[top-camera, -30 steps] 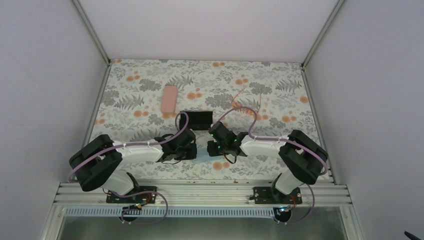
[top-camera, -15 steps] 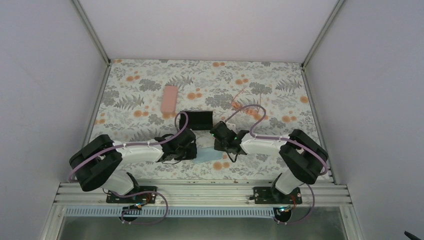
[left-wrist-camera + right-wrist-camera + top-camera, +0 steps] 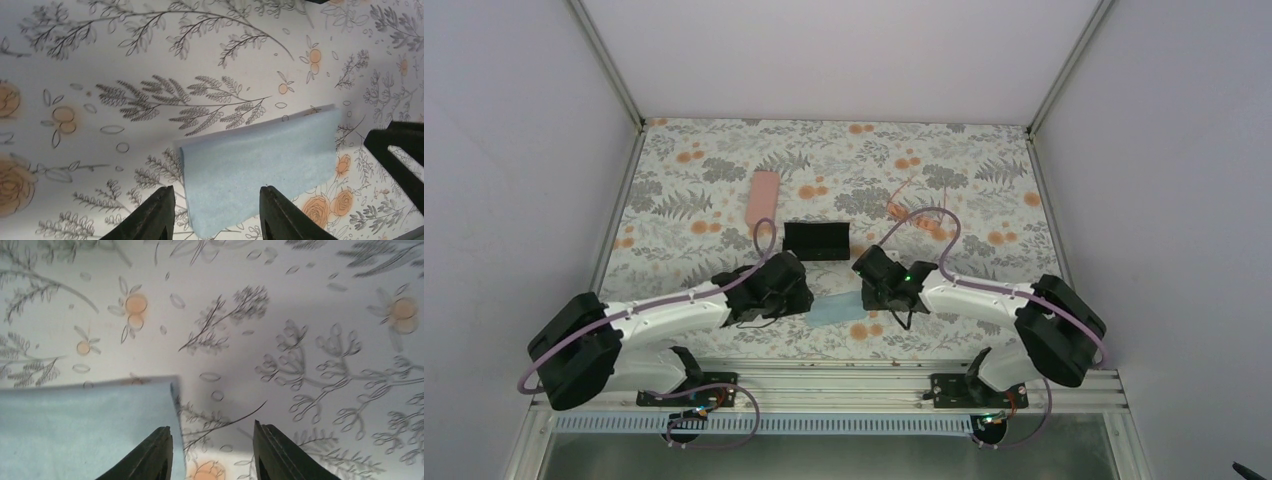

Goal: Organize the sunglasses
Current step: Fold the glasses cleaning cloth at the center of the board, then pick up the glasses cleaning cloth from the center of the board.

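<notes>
**Surface and room.** The tabletop is covered edge to edge by a sheet printed with grey foliage and orange flowers. It is enclosed by plain pale walls on the left, right and far sides, and metal frame posts are set at the far corners. The two arm bases are bolted to an aluminium rail along the near edge.

**Items on the surface.** A pink case lies left of centre, towards the far side. A black case stands near the centre, just beyond the two wrists. A light-blue cloth is spread flat between the wrists, near the front edge.

**Task item.** One pair of sunglasses, pale orange-pink and thin-framed, lies right of the black case and apart from it, on the far side of the right wrist.

**Pincers.** The left pincer is held over the near-left part of the cloth. Its fingers are apart and nothing is gripped. The right pincer is held over the cloth's right corner. Its fingers are likewise apart and nothing is held.

**Limited visibility.**
- The sunglasses frame is hard to separate from the orange print and is partly crossed by the pink cable of the right arm.
- Whether the black case is open, or what it contains, cannot be told.
- The near edge of the cloth is cut off in the right wrist view.
- A dark part of the right arm is cropped at the right edge of the left wrist view.
</notes>
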Controlling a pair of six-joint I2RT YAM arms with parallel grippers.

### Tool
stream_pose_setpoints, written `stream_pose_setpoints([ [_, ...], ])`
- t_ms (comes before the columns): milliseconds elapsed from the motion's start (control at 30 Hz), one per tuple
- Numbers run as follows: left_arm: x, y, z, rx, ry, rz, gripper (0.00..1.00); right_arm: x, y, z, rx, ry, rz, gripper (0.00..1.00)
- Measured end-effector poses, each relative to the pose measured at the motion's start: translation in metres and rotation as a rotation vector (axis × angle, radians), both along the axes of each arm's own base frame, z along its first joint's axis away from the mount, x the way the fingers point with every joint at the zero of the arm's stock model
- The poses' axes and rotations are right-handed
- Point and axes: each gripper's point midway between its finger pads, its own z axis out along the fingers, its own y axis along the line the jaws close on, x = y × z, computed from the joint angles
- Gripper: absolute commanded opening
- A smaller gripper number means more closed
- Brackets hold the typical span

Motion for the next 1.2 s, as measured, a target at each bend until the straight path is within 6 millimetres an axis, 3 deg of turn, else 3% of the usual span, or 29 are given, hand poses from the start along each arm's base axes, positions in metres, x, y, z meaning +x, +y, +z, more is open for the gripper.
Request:
stream_pose_setpoints([
  [100, -0.004, 0.004, -0.002, -0.010, 0.018, 0.038, 0.43, -0.008, 0.005, -0.005, -0.009, 0.028, 0.061, 0.37],
  [333, -0.024, 0.012, -0.033, 0.000, 0.123, 0.082, 0.38, -0.021, 0.018, -0.022, -0.043, 0.089, 0.162, 0.28],
  [667, -0.020, -0.008, -0.036, -0.066, 0.129, 0.081, 0.26, -0.019, 0.031, -0.026, -0.036, 0.091, 0.190, 0.23],
  [1067, -0.016, -0.018, -0.038, -0.083, 0.135, 0.080, 0.19, -0.018, 0.042, -0.026, -0.006, 0.079, 0.214, 0.04],
  [1200, -0.014, -0.020, -0.039, -0.074, 0.138, 0.079, 0.05, -0.017, 0.043, -0.026, 0.001, 0.078, 0.212, 0.04],
])
